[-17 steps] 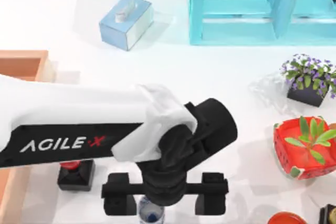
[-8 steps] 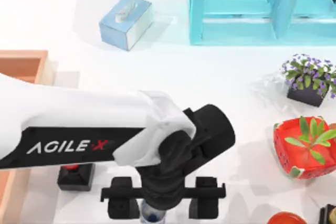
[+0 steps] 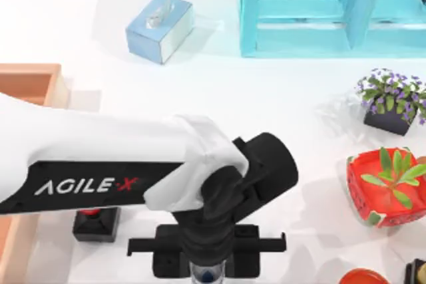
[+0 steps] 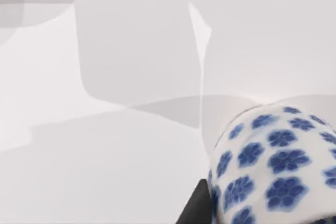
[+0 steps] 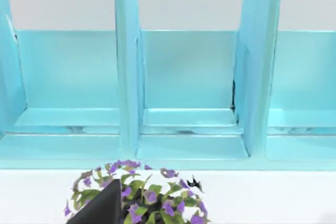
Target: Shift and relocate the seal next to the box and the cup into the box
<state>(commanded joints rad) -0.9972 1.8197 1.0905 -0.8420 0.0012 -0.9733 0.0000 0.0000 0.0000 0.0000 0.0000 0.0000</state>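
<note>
The left arm reaches across the table from the top view's left side, and its left gripper sits at the near edge of the table, just left of centre. Its 2 black fingers are drawn in against the cup, which stands between them; the left wrist view shows the cup's white wall with blue flowers close up, with a dark finger edge touching its side. So the hand is closed around the cup.

The seal stands upright just to the left of the gripper, partly under the arm, apart from the fingers. The box lies at the table's left edge, its tan rim and reddish inside showing beyond the arm; the seal is near the box's right rim.

Open white table runs from the arm toward the far side, as far as the blue tissue box and the turquoise cabinet. The right side is more crowded: a purple flower pot and a red planter sit near that edge.

The right wrist view faces the cabinet's 3 bays with the purple flowers in front. I cannot tell the right gripper's state.
</note>
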